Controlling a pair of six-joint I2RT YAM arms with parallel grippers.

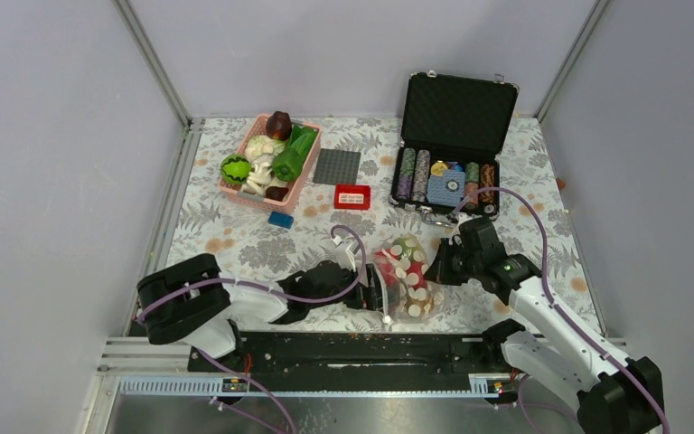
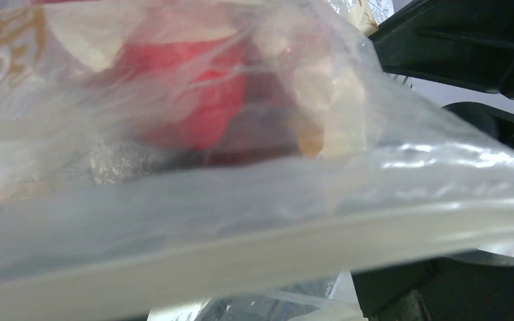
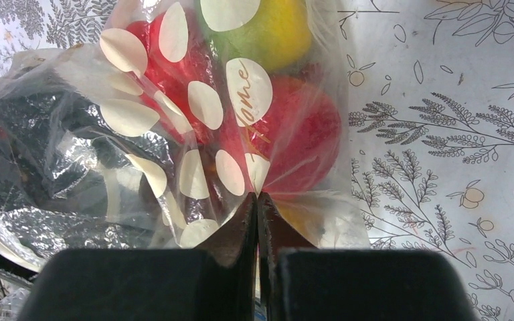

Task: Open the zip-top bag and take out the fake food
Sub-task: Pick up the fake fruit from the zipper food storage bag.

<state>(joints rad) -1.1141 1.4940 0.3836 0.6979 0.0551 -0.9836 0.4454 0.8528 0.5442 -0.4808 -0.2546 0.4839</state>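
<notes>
Right gripper (image 3: 258,198) has its fingers pinched together on the dotted bag (image 3: 174,140), with the fake food (image 3: 298,130) inside. Left gripper (image 1: 375,295) is at the bag's other edge, wide open. The bag lies near the front of the leaf-print tablecloth (image 1: 235,244), grey walls (image 1: 343,45) all around.

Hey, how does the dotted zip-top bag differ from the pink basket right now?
The zip-top bag is clear, dotted and floppy; the pink basket is opaque and slotted. The bag lies in the near middle, pinched by the right tool; the basket sits at the far left, untouched. Both hold fake food.
</notes>
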